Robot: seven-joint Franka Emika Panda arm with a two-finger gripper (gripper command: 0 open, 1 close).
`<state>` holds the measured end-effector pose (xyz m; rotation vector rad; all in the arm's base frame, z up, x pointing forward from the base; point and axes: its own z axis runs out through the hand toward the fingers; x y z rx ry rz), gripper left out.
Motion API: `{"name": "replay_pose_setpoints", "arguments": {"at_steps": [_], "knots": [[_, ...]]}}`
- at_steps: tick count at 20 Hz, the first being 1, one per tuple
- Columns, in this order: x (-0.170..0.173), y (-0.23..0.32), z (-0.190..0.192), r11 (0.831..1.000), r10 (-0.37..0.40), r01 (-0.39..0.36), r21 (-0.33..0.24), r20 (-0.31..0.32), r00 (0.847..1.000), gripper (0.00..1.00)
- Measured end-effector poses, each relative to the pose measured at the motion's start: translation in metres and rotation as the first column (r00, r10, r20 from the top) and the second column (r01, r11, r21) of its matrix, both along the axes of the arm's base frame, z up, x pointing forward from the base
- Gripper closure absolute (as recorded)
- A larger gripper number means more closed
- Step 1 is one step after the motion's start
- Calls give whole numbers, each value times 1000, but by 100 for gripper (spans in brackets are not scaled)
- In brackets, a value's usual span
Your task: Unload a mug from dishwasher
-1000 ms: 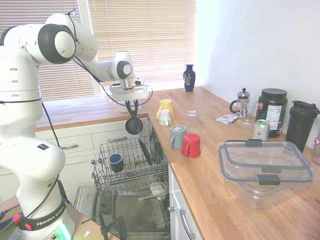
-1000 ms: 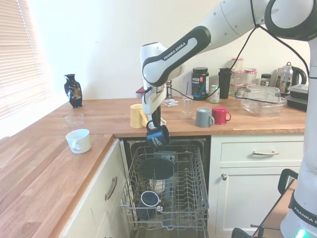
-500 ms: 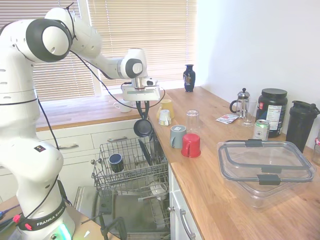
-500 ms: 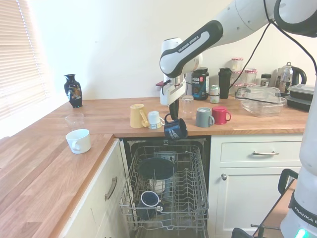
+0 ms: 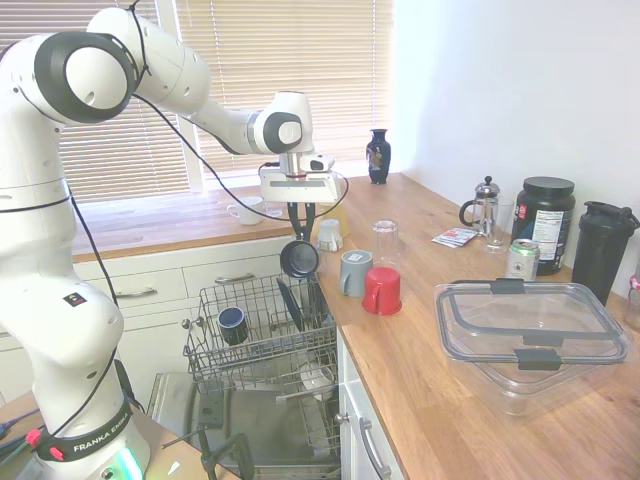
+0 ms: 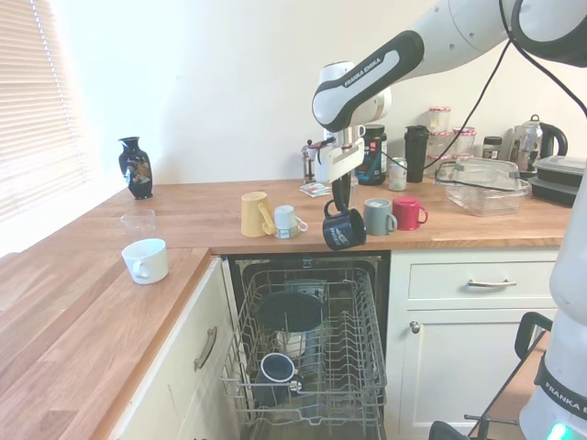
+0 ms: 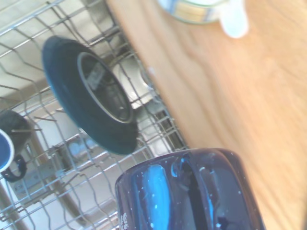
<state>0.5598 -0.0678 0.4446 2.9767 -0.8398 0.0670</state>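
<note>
gripper [image 6: 341, 203] is clamping one mug [image 6: 344, 229] by its rim, apparently | mug is hanging over counter edge above dishwasher [image 6: 307, 353] | rack is holding one dark blue mug [image 6: 275, 371], one dark plate [image 6: 289, 312]

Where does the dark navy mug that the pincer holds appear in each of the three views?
First exterior view: the mug hangs left of centre, over the rack's counter-side edge, just left of the grey mug.
Second exterior view: the mug is right of centre, at the counter's front edge, left of the grey mug.
Wrist view: the mug fills the bottom centre.
Shared landmark: the grey mug in both exterior views; it is not in the wrist view.
</note>
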Motion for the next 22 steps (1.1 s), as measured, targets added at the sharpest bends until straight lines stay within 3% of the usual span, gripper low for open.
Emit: {"name": "replay_pose_setpoints", "arguments": {"at_steps": [13,22], "knots": [[46,-38,4,996,-92,91,-21,-74,993,100],[60,-40,13,993,-100,90,-80,-124,987,100]]}}
